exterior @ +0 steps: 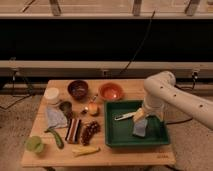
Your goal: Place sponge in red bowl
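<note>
1 white arm (170, 95) reached in from the right and bent down over the green tray (114, 142) on the wooden table (125, 156). Its gripper (139, 116) hung low inside the tray, just above the blue-grey sponge (140, 130), which lay on the tray floor toward the right side. Whether the gripper touched the sponge, and whether it was spread or pressed together, could not be told. 1 white utensil (123, 117) lay in the tray just left of the gripper.

The red bowl (111, 92) stood on the table behind the tray's back left corner, apart from the sponge. Left of it sat a dark bowl (78, 89), and further left a white cup (51, 95). Nearer the front lay a bunch of dark grapes (90, 131), a striped packet (74, 129), a crumpled grey-blue bag (56, 117), a long green vegetable (56, 137), a round green fruit (35, 144) at the front left corner, and a yellow item (86, 150) near the front edge.
</note>
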Tool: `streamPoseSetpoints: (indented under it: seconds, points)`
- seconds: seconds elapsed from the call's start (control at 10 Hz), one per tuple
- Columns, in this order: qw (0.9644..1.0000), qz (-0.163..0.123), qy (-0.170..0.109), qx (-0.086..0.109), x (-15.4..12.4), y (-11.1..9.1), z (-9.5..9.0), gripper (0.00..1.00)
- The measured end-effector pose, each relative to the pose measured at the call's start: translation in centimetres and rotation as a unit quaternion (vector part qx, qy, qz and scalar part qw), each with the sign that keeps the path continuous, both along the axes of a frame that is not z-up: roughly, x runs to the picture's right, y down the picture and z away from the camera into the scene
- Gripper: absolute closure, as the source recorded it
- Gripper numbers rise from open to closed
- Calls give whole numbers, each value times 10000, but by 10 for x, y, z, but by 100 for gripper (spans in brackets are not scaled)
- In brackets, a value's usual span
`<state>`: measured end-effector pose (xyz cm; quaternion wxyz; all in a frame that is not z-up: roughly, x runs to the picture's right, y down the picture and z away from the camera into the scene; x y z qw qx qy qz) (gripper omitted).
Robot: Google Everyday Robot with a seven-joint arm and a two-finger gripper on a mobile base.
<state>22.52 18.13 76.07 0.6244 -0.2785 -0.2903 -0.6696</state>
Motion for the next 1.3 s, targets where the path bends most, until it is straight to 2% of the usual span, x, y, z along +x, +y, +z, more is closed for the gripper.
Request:
streamPoseSetpoints:
  seconds: [0.5, 1.1, 1.3]
  points:
    - [9995, 2, 53, -312, -11, 19, 31, 20]
    - [9985, -70, 134, -532, -17, 40, 60, 20]
    - [9982, -78, 158, -574, -16, 42, 64, 22]
